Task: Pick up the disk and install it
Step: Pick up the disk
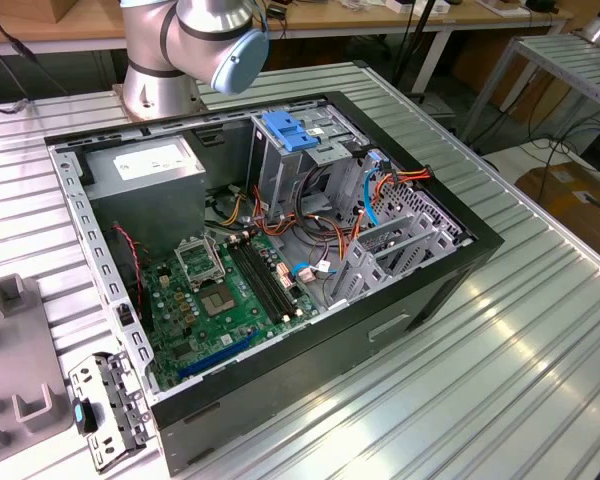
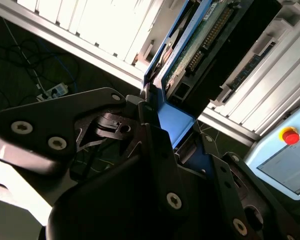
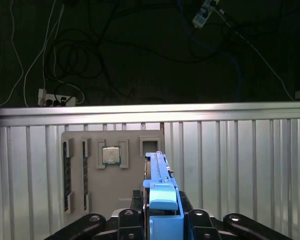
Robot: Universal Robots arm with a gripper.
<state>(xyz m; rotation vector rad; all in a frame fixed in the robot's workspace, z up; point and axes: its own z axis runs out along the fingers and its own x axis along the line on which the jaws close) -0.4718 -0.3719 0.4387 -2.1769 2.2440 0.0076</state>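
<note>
In both wrist views my gripper (image 2: 171, 125) is shut on the disk (image 2: 200, 45). The disk is a flat drive with a green circuit board on its face and bright blue carrier rails. My dark fingers (image 2: 140, 107) clamp its blue end piece. In the first wrist view the disk (image 3: 162, 192) stands edge-on in the gripper (image 3: 162, 220), held in the air over a grey parts tray (image 3: 90, 200) on the ribbed table. In the exterior view the open computer case (image 1: 460, 275) lies on the table, with its tall grey drive cage (image 1: 280, 170) at the back.
The arm's base (image 1: 160, 70) stands behind the case. A blue latch plate (image 1: 290, 130) tops the cage, and orange and blue cables (image 1: 380, 190) run beside it. The grey tray holds a processor chip (image 3: 111, 155). Beyond the table edge (image 3: 150, 112) cables and a power strip (image 3: 55, 97) lie on the floor.
</note>
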